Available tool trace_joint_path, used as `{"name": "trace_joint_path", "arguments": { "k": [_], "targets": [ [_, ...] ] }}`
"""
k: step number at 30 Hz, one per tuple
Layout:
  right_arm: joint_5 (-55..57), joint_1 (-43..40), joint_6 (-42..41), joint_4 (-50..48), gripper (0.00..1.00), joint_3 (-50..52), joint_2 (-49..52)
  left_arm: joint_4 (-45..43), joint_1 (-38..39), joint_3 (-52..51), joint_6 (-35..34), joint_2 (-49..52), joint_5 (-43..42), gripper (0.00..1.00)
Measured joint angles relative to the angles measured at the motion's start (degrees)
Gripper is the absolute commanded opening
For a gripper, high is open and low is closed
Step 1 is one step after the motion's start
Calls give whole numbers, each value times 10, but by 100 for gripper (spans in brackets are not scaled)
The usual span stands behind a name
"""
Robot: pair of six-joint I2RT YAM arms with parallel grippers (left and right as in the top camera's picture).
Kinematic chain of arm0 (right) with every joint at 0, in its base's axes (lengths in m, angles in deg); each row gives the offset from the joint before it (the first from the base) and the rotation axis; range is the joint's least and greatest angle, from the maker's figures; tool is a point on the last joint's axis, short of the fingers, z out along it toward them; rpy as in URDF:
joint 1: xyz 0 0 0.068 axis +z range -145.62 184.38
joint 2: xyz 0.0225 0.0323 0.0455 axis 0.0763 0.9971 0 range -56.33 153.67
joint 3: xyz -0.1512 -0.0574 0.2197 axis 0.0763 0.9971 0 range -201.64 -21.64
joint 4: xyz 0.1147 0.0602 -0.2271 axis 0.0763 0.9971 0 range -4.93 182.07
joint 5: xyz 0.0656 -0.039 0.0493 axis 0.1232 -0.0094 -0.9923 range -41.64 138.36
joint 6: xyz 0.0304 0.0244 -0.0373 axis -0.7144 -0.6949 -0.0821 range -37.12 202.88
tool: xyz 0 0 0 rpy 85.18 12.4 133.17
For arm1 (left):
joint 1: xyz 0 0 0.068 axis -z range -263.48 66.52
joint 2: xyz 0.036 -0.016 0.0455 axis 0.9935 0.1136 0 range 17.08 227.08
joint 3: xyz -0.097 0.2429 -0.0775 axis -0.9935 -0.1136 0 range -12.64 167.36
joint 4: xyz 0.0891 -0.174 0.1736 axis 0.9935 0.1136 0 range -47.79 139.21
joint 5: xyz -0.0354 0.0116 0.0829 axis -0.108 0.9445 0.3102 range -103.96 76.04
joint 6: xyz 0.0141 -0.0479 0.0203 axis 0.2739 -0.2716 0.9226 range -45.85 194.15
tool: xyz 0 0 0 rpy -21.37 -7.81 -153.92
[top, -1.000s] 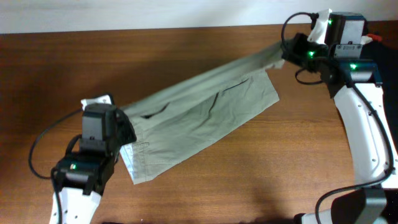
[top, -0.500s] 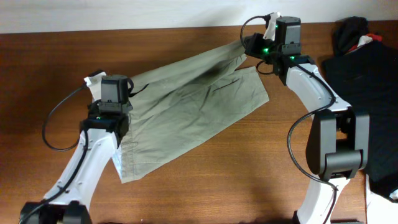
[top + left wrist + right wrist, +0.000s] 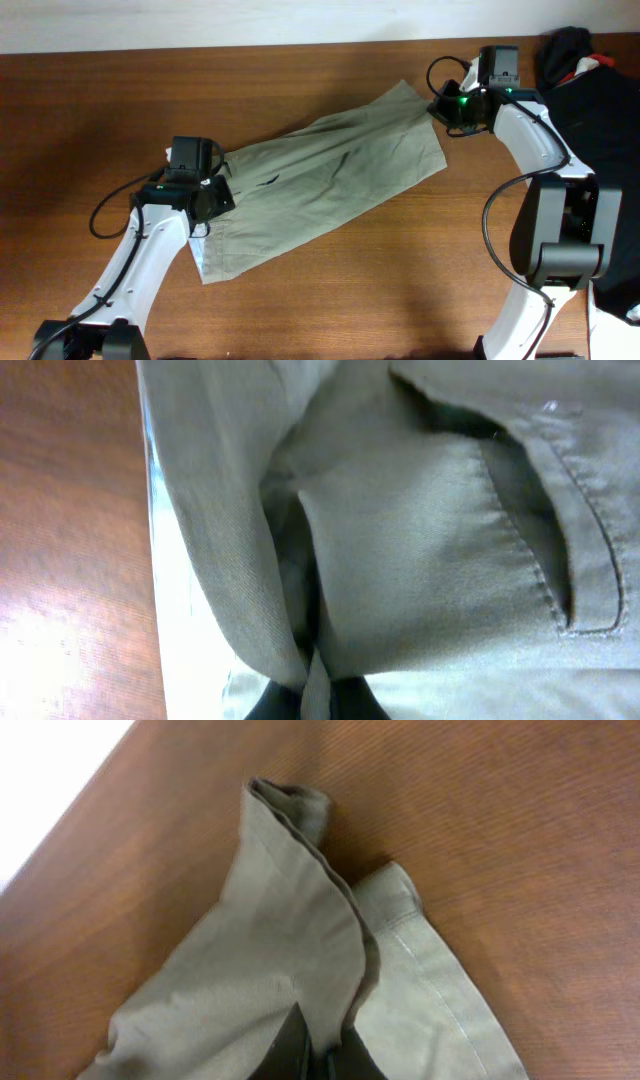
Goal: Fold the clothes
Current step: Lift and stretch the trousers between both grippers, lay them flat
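Observation:
The light khaki shorts point(image 3: 320, 190) lie stretched diagonally across the wooden table, from lower left to upper right. My left gripper point(image 3: 212, 195) is shut on a pinch of their cloth at the lower left end; the left wrist view shows the fabric point(image 3: 400, 530) with a stitched pocket bunched between the fingers point(image 3: 320, 695). My right gripper point(image 3: 440, 108) is shut on the upper right corner; in the right wrist view a fold of the shorts point(image 3: 290, 950) rises from the fingers point(image 3: 320, 1055).
A black garment point(image 3: 600, 150) with a bit of red lies at the table's right edge, beside my right arm. A pale wall strip runs along the far edge of the table point(image 3: 330, 290).
Both grippers moved down with the shorts. The lifted upper fold has come down, so the shorts lie flatter and narrower on the table.

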State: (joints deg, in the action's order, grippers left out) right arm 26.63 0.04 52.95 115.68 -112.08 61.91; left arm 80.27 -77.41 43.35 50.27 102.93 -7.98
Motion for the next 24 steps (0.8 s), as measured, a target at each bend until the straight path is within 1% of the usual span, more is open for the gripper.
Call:
{"name": "trace_joint_path", "arguments": {
  "k": [2,5,9,12,14,15,16,17,18,19,20,24],
  "targets": [
    [23,-1,0,41,4,0,-10,32,0,0,0,0,-23,1],
    [72,-5,1,103,4,0,-53,76,0,1,0,0,-77,1],
    [95,-23,4,187,4,0,-75,149,1,2,0,0,-141,1],
    [105,-24,5,215,4,6,-75,203,1,4,0,0,-160,1],
    [116,-24,14,203,6,19,-75,224,1,5,0,0,-170,2],
    [117,-24,20,188,9,27,-75,229,2,6,0,0,-175,2],
    [118,-24,25,168,20,41,-75,231,3,6,0,0,-178,2],
    [129,-24,30,152,22,53,-75,239,3,6,0,0,-179,2],
    [148,-24,31,137,42,57,-75,251,3,6,0,0,-174,9],
    [163,-29,34,123,80,57,-75,275,-1,6,0,0,-160,24],
    [186,-44,36,113,90,57,-75,293,-6,5,-5,0,-145,99],
    [204,-53,54,99,88,57,-75,315,-8,5,-4,0,-130,99]
  ]
}}
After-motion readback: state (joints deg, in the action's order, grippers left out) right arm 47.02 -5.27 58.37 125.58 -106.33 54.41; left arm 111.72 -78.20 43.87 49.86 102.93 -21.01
